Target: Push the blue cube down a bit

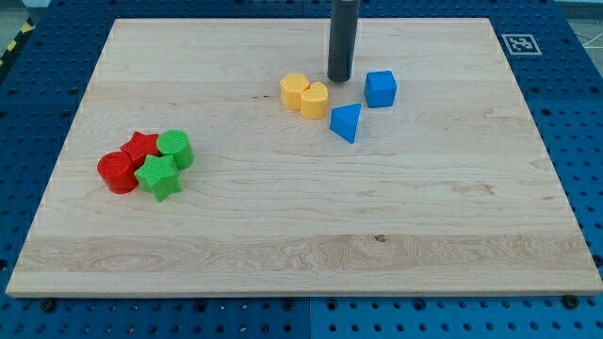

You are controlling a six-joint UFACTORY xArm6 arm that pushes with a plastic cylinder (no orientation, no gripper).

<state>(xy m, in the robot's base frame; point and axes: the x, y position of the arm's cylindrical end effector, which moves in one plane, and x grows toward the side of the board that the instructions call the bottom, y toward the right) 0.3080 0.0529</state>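
Tip: my tip rests on the board near the view's top, a little right of centre; the rod rises straight up out of the frame.
Tip state: a bare rod end, holding nothing and touching no block.
Blue cube: the blue cube sits just to the view's right of my tip, with a narrow strip of bare wood between them, at about the same height in the view.
Blue wedge: a blue wedge, a prism-like shape, lies below my tip and below-left of the cube, close to the cube but apart from it.
Yellow pair: two yellow blocks, a hexagon and a heart, touch each other just to the view's left of my tip.
Left cluster: a red star, a red cylinder, a green cylinder and a green star are packed together, well apart from the tip, at the view's left.
Board: a pale wooden board on a blue perforated table.
Marker: a black-and-white tag at the board's top right corner.
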